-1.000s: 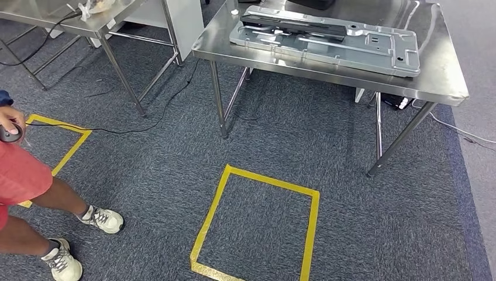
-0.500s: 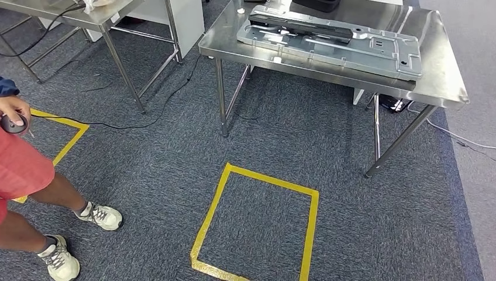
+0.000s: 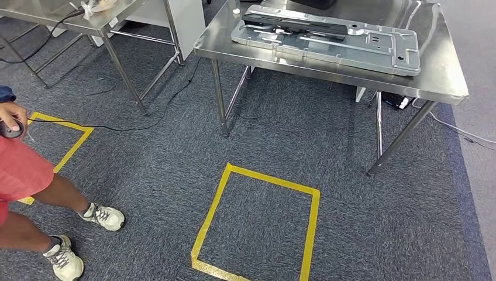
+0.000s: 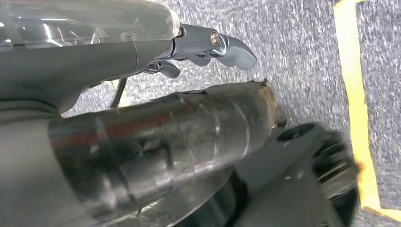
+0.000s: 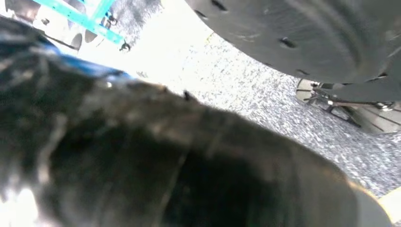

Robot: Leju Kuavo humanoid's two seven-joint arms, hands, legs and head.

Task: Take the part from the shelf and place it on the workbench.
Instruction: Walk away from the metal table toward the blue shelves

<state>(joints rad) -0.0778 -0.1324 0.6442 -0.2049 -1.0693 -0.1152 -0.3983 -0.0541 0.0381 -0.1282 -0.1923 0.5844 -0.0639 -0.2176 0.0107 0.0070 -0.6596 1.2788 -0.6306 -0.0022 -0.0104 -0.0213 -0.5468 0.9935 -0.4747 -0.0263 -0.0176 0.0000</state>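
Note:
The steel workbench (image 3: 436, 73) stands ahead at the top of the head view. A flat grey metal plate (image 3: 357, 47) lies on it, with a long dark piece (image 3: 292, 23) on the plate's far left part. In the left wrist view my left hand (image 4: 208, 45) hangs over the carpet with its silvery fingers stretched out past a clear cover; I cannot tell whether it holds anything. My right hand (image 5: 142, 156) is a dark blur close to the lens, so its grip cannot be read.
A yellow tape square (image 3: 269, 180) marks the carpet in front of the workbench. A person (image 3: 23, 170) in red shorts and pale shoes stands at the left, holding a small dark device. A second steel table (image 3: 76, 23) stands at the back left, with a black cable (image 3: 146, 126) on the floor.
The whole head picture has swayed a little, so the camera moved. The person's feet have stayed in place.

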